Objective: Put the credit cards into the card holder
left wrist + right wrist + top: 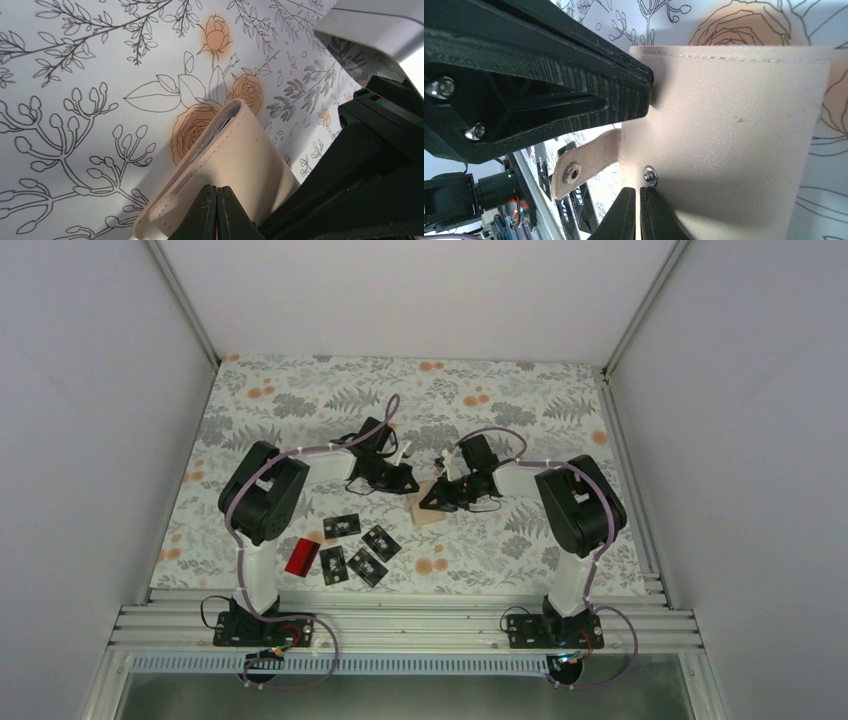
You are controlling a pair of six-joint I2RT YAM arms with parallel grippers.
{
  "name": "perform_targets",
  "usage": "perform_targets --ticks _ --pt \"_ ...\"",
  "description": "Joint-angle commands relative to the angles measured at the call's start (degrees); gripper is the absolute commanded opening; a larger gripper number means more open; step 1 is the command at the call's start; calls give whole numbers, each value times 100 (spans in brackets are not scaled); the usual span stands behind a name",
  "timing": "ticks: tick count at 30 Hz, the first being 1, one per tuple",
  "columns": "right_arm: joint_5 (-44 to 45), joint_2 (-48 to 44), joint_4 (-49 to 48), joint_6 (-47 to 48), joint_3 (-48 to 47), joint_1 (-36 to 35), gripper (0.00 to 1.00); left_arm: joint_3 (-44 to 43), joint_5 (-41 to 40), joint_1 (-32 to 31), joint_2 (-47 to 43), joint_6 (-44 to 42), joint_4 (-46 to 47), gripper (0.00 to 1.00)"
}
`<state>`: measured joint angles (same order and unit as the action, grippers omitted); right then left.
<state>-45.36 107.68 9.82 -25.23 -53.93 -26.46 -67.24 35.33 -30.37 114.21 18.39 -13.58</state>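
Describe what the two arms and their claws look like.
The left arm and right arm have bulky black joints, white links and lilac cables along them. The left claw and right claw are black, each with two narrow tapered fingers.

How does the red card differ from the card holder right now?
The red card is red and flat; the card holder is tan, folded, its snap strap undone. The red card lies untouched by the near edge; the card holder sits mid-table with the left fingers and right fingers shut at it. Both rest on the flowered table.
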Motion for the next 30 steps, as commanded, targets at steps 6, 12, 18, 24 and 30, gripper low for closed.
perform_targets --ticks 6,12,18,24,30 --pt "398 -26 228 10 -32 -66 8 264 -790 3 23 -255 -3 3" --pt "299 -331 423 25 -201 -100 17 329 -894 -96 13 -232 47 2" --pt "291 -598 600 36 -322 -148 19 392 -914 -155 32 -196 113 2" --pt "247 -657 660 19 -418 -215 21 381 -949 -204 53 -187 116 2" --pt "270 -530 655 2 -536 -347 21 384 -975 -232 55 -178 115 2"
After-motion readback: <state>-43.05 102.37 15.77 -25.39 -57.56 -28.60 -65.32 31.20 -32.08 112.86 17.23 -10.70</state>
